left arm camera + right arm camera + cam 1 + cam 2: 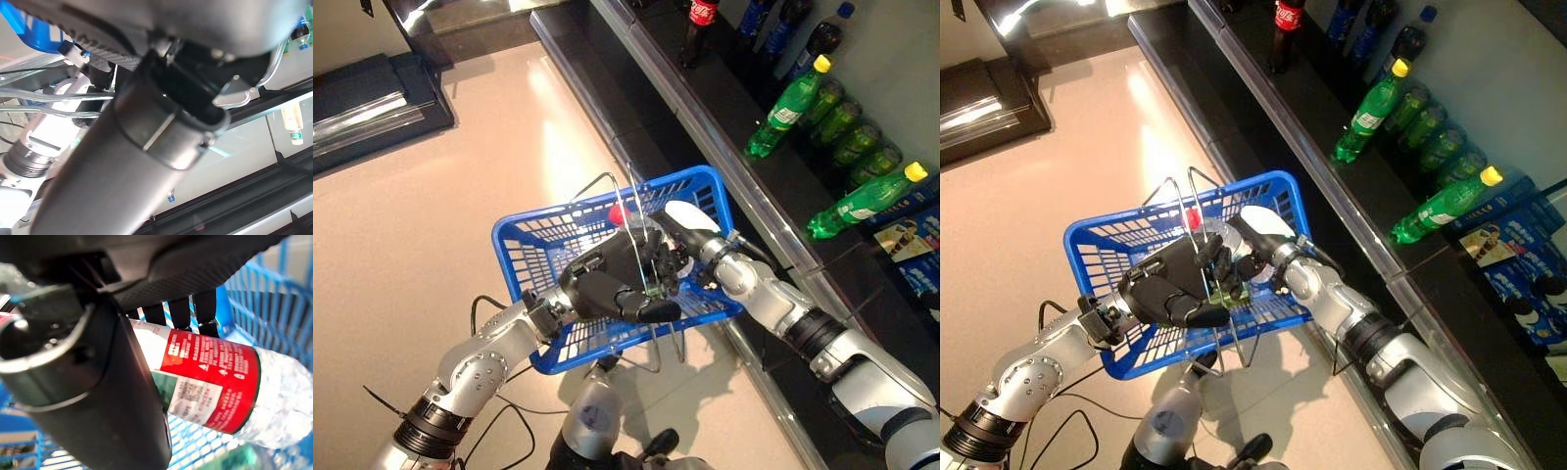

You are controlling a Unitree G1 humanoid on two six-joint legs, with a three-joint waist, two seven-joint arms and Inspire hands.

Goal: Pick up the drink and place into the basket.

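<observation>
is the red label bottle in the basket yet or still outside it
In. The bottle lies inside the blue basket, its mesh behind it, with the right hand curled round it.

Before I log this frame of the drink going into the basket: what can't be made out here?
- Bottle: its cap end is hidden behind the right robot hand in the right wrist view; the eye views show only a red cap.
- Whether the bottle touches the basket floor: not visible.
- Left robot hand: its grip on the wire handle is unclear; its wrist view is blocked by its own bulk.
</observation>
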